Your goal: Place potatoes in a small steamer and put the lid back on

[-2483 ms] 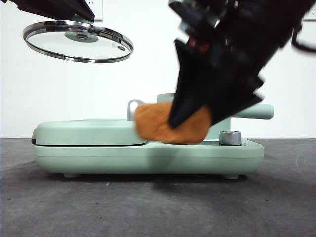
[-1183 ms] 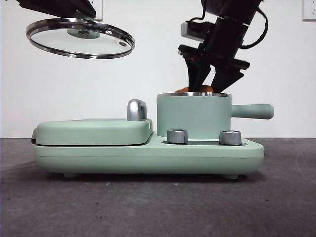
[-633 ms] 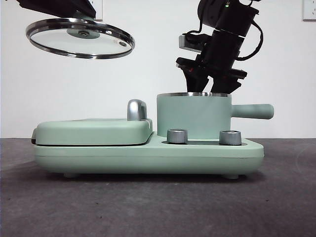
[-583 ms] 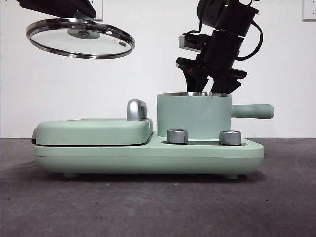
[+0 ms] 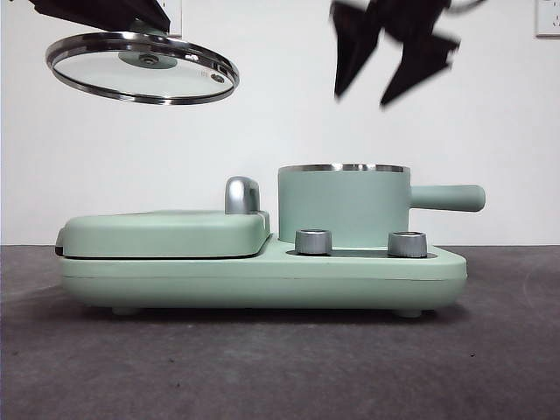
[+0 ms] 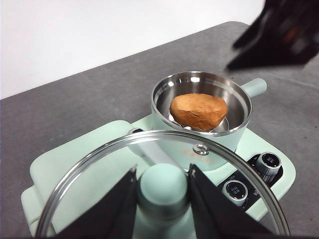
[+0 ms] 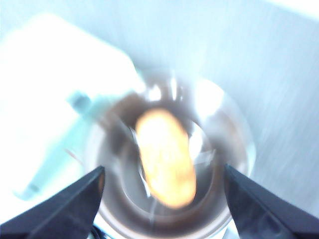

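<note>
Right end effector (image 5: 385, 74): I'm up high over the small steamer (image 5: 343, 206), at twelve o'clock from its rim, jaws spread wide and holding nothing; blurred in every view.
Left end effector (image 6: 162, 191): I hang high toward ten o'clock from the pot, jaws clamped on the mint knob of the lid (image 5: 142, 68), which tilts slightly, glass face down.
Potato (image 6: 198, 110): lying inside the steamer on its steel floor, long axis running roughly toward the handle side.
Steamer handle (image 5: 448, 198): points to three o'clock in the front view.
Hidden: from the front the pot wall conceals the potato entirely; my right wrist view is smeared, showing only an orange oblong in a steel ring.
Surface (image 5: 262, 367): dark grey, carrying the mint cooker base (image 5: 262, 276).
</note>
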Controlling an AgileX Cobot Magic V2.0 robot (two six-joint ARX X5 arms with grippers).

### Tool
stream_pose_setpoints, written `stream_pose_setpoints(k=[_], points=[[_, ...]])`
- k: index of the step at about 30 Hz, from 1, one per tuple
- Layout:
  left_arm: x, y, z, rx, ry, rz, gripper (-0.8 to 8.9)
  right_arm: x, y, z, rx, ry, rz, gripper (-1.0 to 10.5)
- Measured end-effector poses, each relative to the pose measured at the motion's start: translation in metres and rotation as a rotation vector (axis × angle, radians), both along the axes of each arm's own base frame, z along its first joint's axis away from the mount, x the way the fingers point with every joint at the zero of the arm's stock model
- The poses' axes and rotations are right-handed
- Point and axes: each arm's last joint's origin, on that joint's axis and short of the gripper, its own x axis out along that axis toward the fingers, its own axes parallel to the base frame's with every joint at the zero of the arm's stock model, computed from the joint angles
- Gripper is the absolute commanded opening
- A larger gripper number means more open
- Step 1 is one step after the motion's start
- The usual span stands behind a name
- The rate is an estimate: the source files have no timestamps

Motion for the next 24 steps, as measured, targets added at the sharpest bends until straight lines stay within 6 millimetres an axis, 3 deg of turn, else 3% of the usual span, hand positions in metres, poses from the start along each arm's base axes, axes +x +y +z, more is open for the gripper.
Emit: stream_pose_setpoints(k=[2,8,17,24], points=[[0.000,0.000,0.000,0.000,0.000,0.000,0.15,-0.028,-0.011,0.006,0.030,-0.052,-0.002,3.7],[0.001,-0.001,0.004,-0.017,-0.036,-0.001,0.15,-0.113,-0.047,-0.025,0.129,-0.130,-0.037,3.7],[0.001,-0.002,0.005,-0.028,-0.053,-0.014,0.15,-0.175,-0.068,-0.055,0.187,-0.212,-0.003,3.7],[0.008,-0.016,0.005,-0.052,-0.100,-0.056,0.14,-0.206,-0.076,-0.072,0.229,-0.253,0.042,3.7]])
